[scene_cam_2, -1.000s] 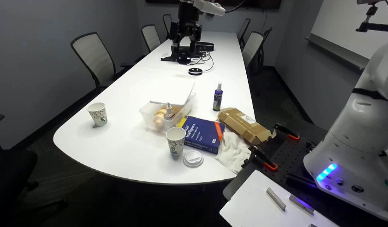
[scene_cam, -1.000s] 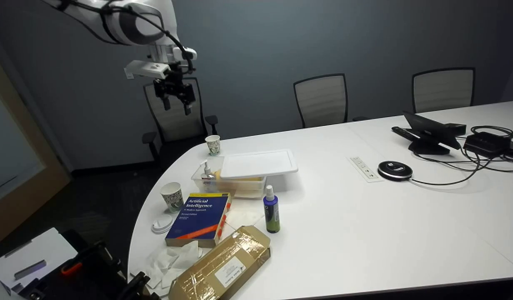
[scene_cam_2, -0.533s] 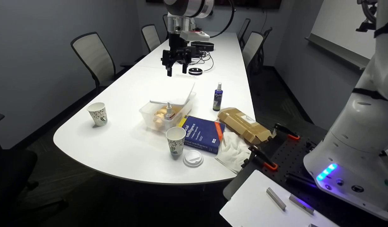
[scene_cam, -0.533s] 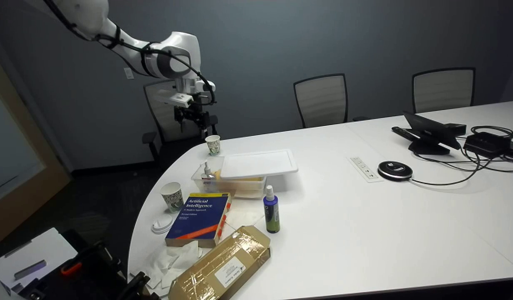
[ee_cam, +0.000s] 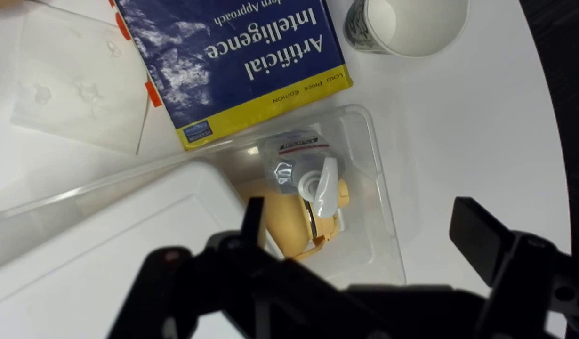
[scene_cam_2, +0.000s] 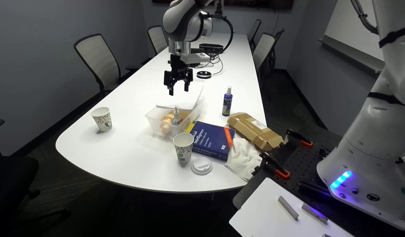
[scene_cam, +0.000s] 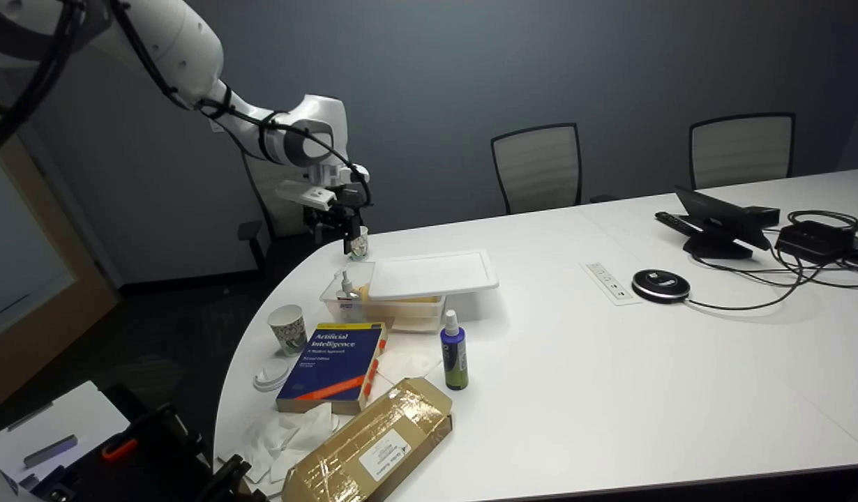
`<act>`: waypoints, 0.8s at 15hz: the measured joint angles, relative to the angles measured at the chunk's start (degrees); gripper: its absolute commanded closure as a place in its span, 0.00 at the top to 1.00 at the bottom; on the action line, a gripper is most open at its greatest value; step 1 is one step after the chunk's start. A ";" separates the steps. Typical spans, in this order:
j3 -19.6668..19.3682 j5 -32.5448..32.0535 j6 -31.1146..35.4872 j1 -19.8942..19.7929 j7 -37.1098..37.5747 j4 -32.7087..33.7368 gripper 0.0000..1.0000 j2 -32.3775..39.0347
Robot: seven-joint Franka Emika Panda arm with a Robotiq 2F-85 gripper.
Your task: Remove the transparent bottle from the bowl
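— So, how far was the task?

— Hardly begun, I would judge. The small, colourless, see-through plastic pump bottle [ee_cam: 302,167] was standing upright inside the clear rectangular plastic container [ee_cam: 372,188], near the middle of the wrist view. I took this container for the bowl of the task.

— Did anything hold the bottle?

— No. The black two-fingered gripper [scene_cam_2: 178,89] hung in the upper middle of an exterior view, apart from the bottle; its jaws stood wide apart, with nothing held between them.

— Was the way free?

— Mostly. The flat white plastic lid [ee_cam: 124,235] rested askew on the container, at the lower left of the wrist view, but it did not cover the bottle.

— Then what was left?

— Almost everything, I think: to reach the bottle, to grip it, and to lift it out.
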 measured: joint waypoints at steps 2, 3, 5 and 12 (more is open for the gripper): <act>0.21 -0.17 1.62 0.06 0.01 0.83 1.00 2.18; 0.23 -0.34 2.42 0.08 0.05 1.24 1.00 3.20; 0.22 -0.92 3.86 0.07 0.20 2.10 1.00 5.21; 0.21 -1.03 5.09 -0.07 0.28 5.73 0.88 10.72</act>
